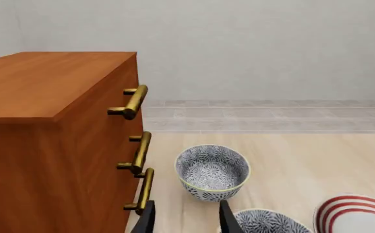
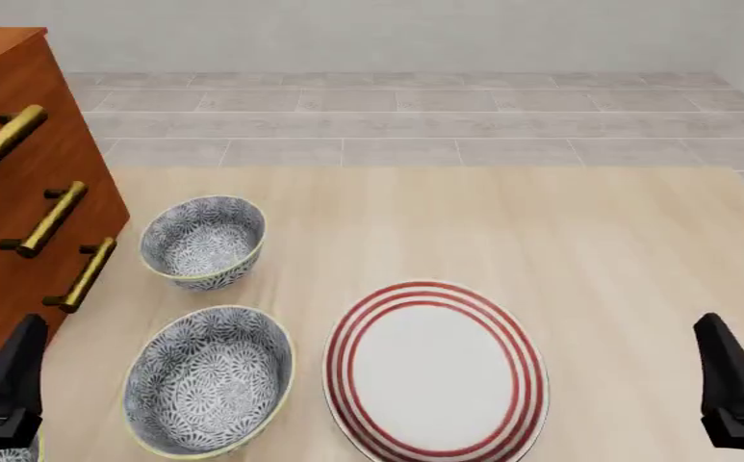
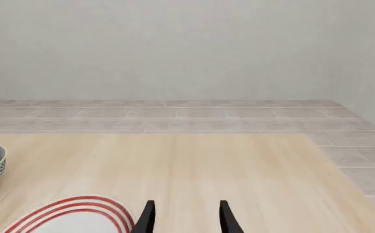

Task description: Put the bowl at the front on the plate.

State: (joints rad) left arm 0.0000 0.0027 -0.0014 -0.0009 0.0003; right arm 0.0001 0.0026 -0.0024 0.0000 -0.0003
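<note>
The bowl [image 2: 209, 380] sits near the front, left of the plate [image 2: 433, 372] and just right of the left gripper [image 1: 186, 219] (fingers parted, empty). The right gripper [image 3: 186, 218], likewise open, hangs well right. Only the left wrist and front views show the cabinet [image 1: 51, 141] top.

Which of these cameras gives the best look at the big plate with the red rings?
The front view: the plate shows almost whole from above, all three red rings visible, only its near edge cut off. The left wrist view catches just a corner of it at the picture's edge, and the right wrist view shows only part of its rim.
</note>
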